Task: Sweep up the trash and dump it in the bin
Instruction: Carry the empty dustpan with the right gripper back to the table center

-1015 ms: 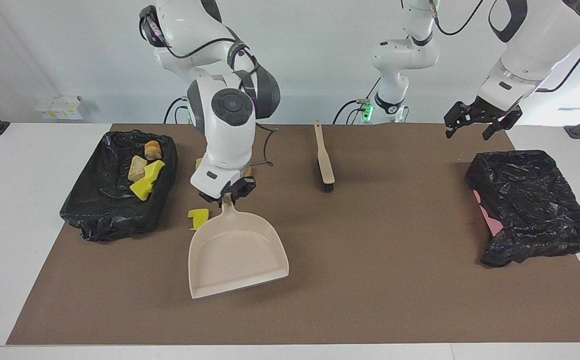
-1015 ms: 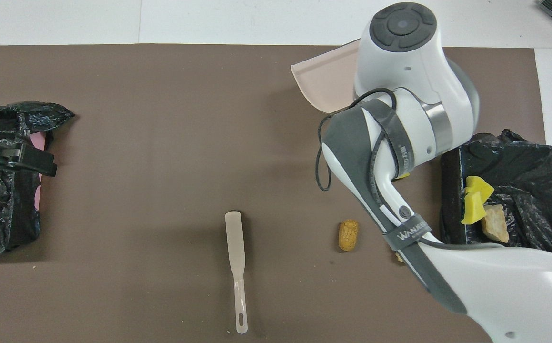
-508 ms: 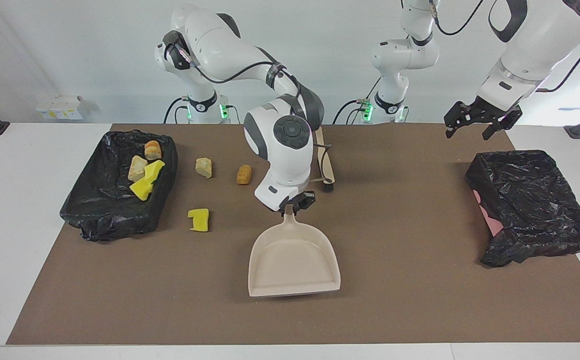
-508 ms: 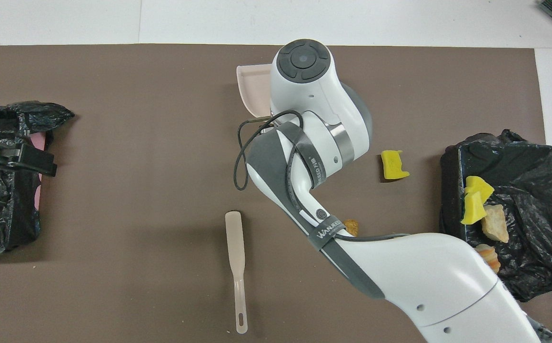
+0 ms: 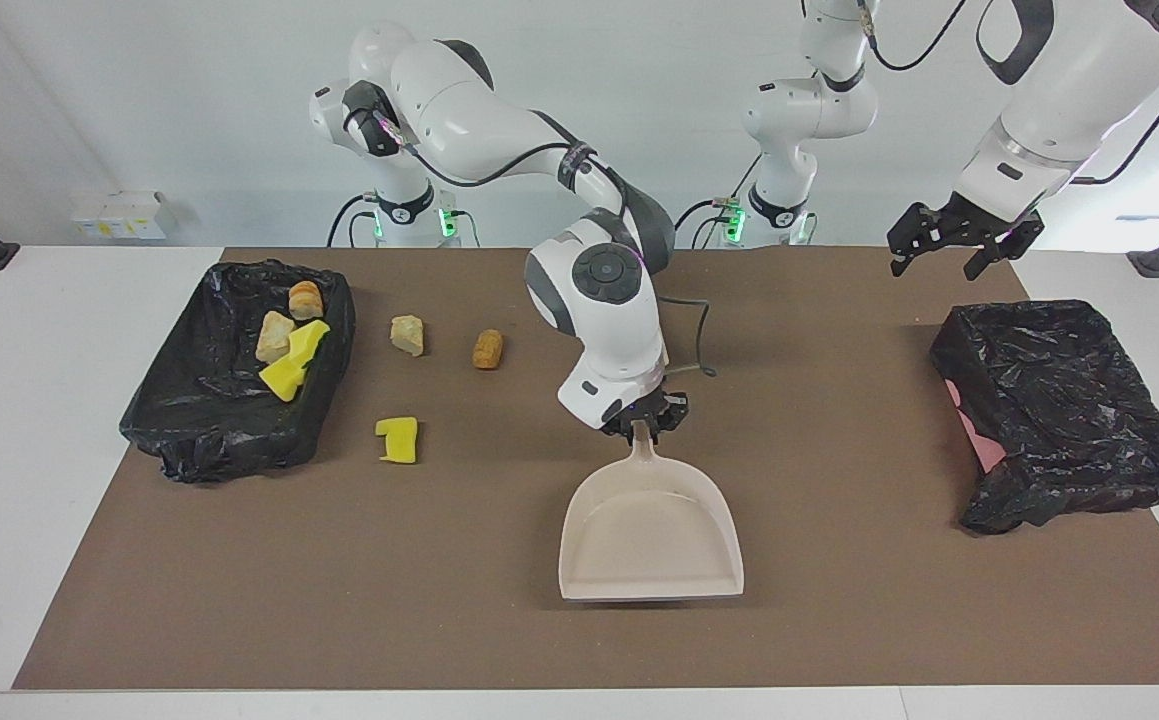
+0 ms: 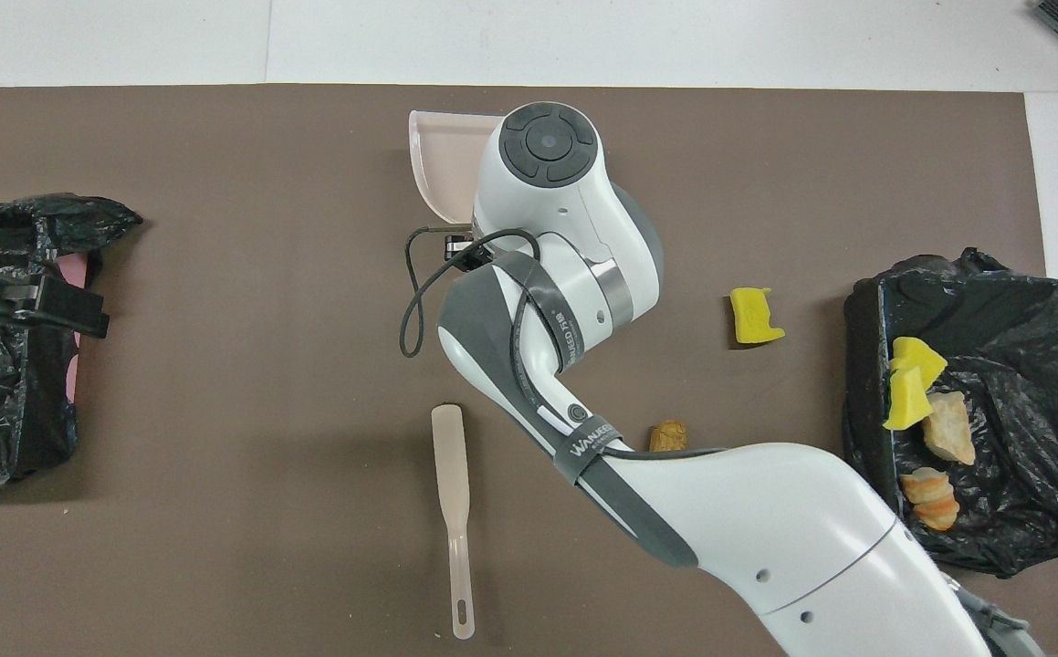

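Only one piece of writing could be read on me: the word "WANJEE", in white capitals, stood on the dark strap [image 6: 591,441] wrapped around my right arm [image 6: 748,520], as seen from overhead. A second dark band [image 6: 558,318], higher on that arm and nearer the wrist, also carried white lettering, but I could not make it out. The small white boxes [image 5: 121,214] by the wall at the right arm's end of the table showed yellow marks too small to read.
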`<state>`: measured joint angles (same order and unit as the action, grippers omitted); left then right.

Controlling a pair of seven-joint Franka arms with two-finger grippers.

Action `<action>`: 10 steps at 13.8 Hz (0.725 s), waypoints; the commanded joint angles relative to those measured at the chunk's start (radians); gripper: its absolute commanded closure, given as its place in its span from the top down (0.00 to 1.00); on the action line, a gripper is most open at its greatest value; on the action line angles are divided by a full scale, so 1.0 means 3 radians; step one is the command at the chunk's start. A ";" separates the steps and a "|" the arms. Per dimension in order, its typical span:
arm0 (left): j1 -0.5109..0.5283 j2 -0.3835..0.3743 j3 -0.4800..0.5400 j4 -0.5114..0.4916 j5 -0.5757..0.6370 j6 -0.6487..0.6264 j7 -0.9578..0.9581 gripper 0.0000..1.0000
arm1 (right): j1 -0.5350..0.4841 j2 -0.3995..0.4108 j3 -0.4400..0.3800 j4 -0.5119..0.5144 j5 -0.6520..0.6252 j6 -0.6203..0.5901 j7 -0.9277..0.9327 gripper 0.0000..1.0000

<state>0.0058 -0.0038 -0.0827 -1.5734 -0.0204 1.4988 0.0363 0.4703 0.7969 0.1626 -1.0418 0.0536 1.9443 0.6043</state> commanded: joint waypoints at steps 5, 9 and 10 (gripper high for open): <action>0.0022 -0.0023 -0.0016 0.0029 0.0047 -0.0052 0.0012 1.00 | 0.0073 0.0166 0.0036 -0.0019 0.0052 0.0165 0.0087 0.00; 0.0016 -0.0033 -0.0021 0.0024 0.0017 -0.0026 0.0007 1.00 | 0.0079 0.0136 0.0036 -0.0142 0.0016 0.0212 0.0092 0.18; 0.0016 -0.0033 -0.0016 0.0004 -0.0034 0.0009 0.0002 1.00 | 0.0084 0.0120 0.0036 -0.0148 0.0011 0.0212 0.0092 0.28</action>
<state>0.0058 -0.0046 -0.0844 -1.5727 -0.0227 1.4993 0.0363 0.4991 0.8505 0.1640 -1.0574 0.0544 1.9830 0.6106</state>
